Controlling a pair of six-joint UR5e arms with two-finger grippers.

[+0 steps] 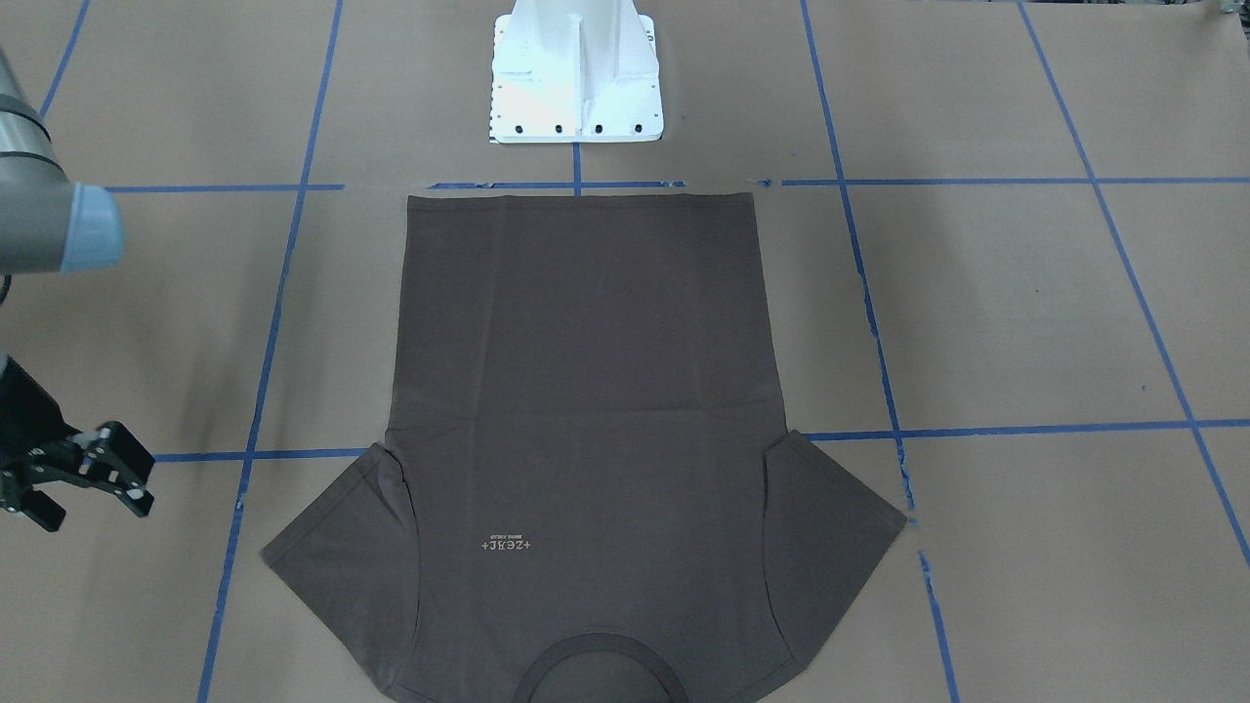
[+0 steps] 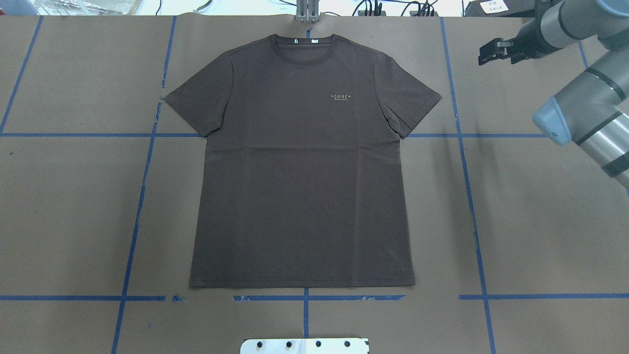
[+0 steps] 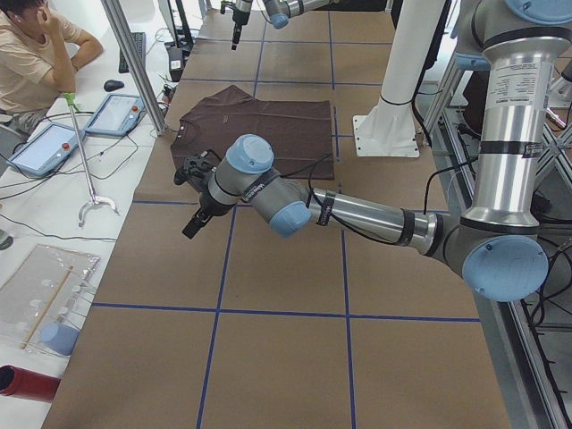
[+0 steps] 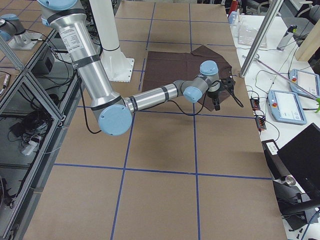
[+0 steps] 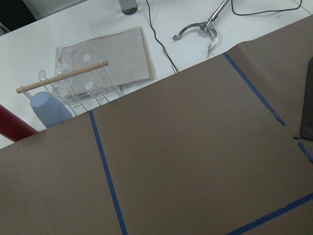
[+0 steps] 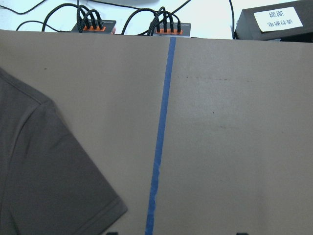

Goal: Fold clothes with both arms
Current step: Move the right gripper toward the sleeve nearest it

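The dark brown-grey T-shirt (image 2: 300, 172) lies flat and spread out mid-table, collar toward the far edge and hem toward the robot's base. My right gripper (image 2: 485, 53) hovers open beyond the shirt's right sleeve (image 6: 44, 171), clear of the cloth; it also shows in the front view (image 1: 96, 503). The right wrist view has its two fingertips far apart at the bottom edge. My left gripper (image 3: 189, 201) hangs above the paper off the shirt's left side; I cannot tell whether it is open or shut.
The white base pedestal (image 1: 576, 73) stands by the hem. Blue tape lines (image 2: 467, 196) grid the brown paper. Past the far edge are cable hubs (image 6: 93, 24), a wire rack with a blue cup (image 5: 49, 107), pendants (image 3: 40, 147) and a seated person (image 3: 36, 54).
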